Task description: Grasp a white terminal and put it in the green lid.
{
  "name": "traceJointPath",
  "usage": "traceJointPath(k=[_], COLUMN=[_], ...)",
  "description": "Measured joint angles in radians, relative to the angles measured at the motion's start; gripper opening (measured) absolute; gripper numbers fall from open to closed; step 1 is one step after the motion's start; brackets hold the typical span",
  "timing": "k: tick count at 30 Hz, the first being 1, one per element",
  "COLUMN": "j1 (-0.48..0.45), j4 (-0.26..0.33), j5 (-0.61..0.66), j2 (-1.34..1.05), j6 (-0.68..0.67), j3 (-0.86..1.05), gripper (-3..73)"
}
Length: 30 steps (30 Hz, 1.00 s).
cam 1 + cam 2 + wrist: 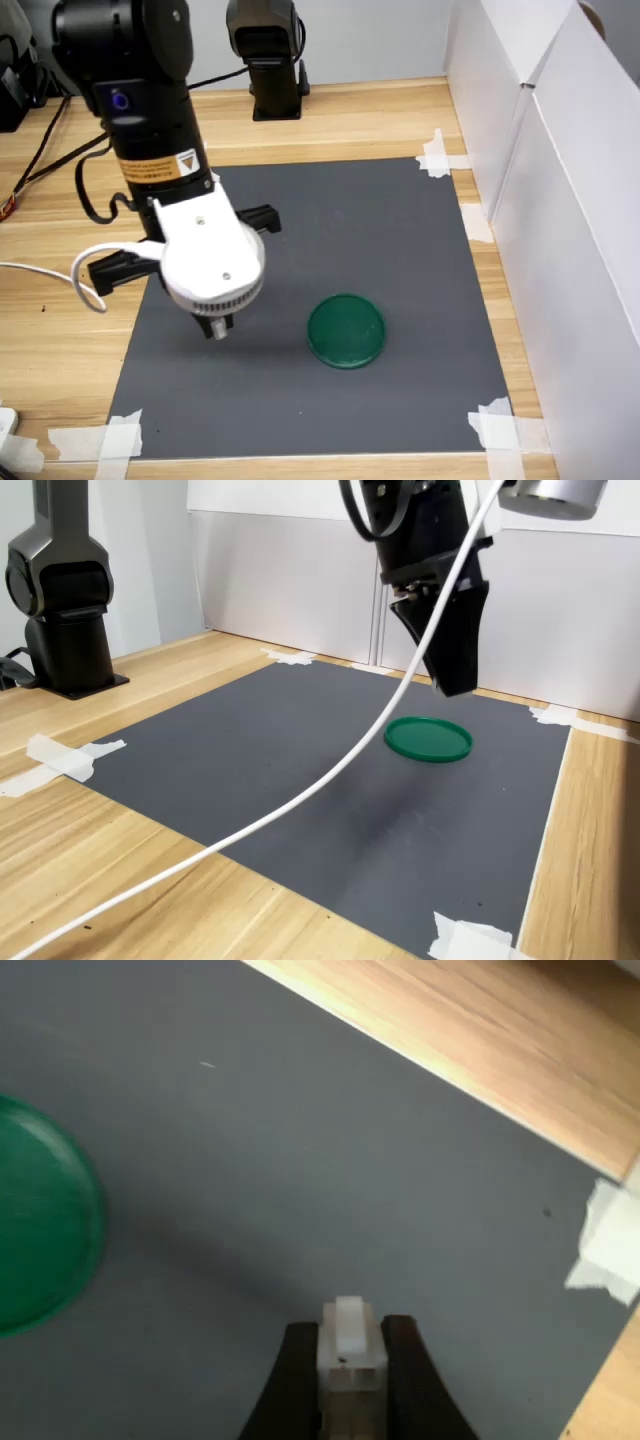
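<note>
Terminal status: the white terminal (351, 1345) sits clamped between the two dark fingers (293, 1380) of the gripper (350, 1360) in the wrist view, its ridged upper end projecting beyond the fingertips. The gripper is closed on this part and hangs above the grey mat (330, 220), clear of the surface in the second exterior view. The part appears light, rigid and smooth-sided, so it is likely to slip or twist if clamping is uneven; the flat long sides, as taken now, are judged the correct hold. The green lid (346, 330) lies on the mat at roughly 3 o'clock from the gripper in the first exterior view, near but apart. White tape strips (437, 155) fix the mat corners to the wooden table (60, 340).
</note>
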Motion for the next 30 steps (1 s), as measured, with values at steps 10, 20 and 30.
traceJointPath(k=[10,20,30], j1=[0.116,0.211,0.258], j4=[-0.009,-0.021,-0.048], j5=[-0.023,-0.15,-0.202], j2=[-0.066,-0.068,0.01], j6=[-0.038,-0.045,-0.017], j3=[0.129,0.259,0.26], gripper=[9.9,9.9,9.9])
